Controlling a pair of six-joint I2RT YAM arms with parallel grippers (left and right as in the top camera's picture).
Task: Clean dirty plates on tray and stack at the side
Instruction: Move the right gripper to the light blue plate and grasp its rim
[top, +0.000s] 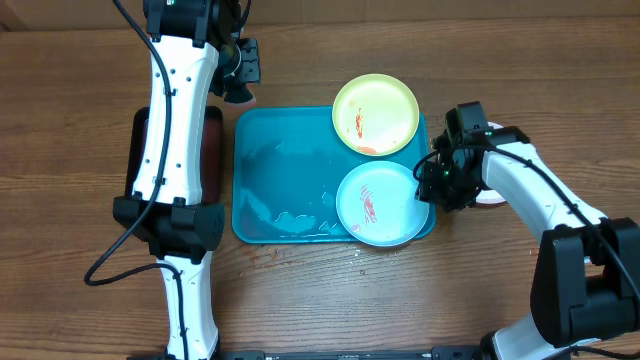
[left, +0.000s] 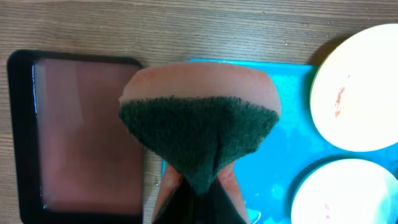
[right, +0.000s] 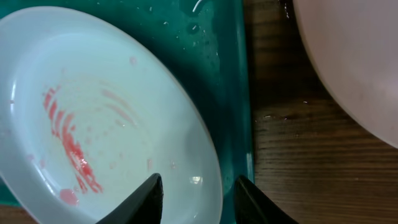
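Two red-smeared plates lie on the large turquoise rectangular plastic tray: a round yellow-green plastic plate and, just beside it, a round pale mint plastic plate. The right gripper stands parted astride the mint plate's rim, holding nothing. The left gripper is clamped on a green-faced orange sponge. The wet, shallow rim could slip from a thin pinch, and a tilted lift might knock the neighbouring plate.

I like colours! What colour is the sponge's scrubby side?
Dark green, on the peach foam sponge; left wrist view shows it best.
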